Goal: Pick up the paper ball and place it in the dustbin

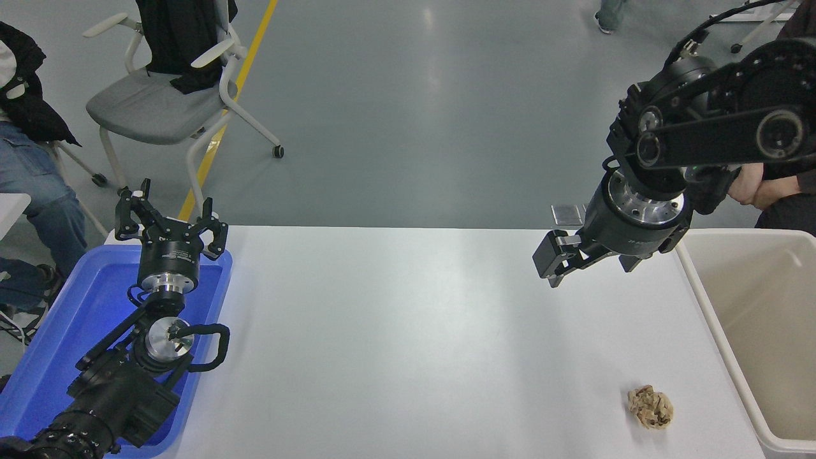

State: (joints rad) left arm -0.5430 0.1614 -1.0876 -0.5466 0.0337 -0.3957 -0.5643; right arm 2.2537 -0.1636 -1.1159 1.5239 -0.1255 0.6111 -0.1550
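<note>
Crumpled tan paper ball (650, 407) beside smooth cream dustbin (714, 331); left fingers (131, 213) spread wide, right fingers' (561, 252) spread unclear.

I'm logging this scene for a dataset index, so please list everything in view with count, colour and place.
Crumpled tan-brown paper ball: one, on the white table, near right, just left of the tub.
Cream plastic dustbin tub: one, at the table's right edge.
Blue plastic tray: one, at the table's left edge.
White table: one, across the foreground.
Grey chair with dark garment: one, on the floor at upper left.
Yellow floor line: one, upper left.
Seated person in jeans: one, left edge.
Person's hand: behind the right arm.
Left gripper: black, open, parked over the tray.
Right gripper: black, open, above the table, far right.
</note>
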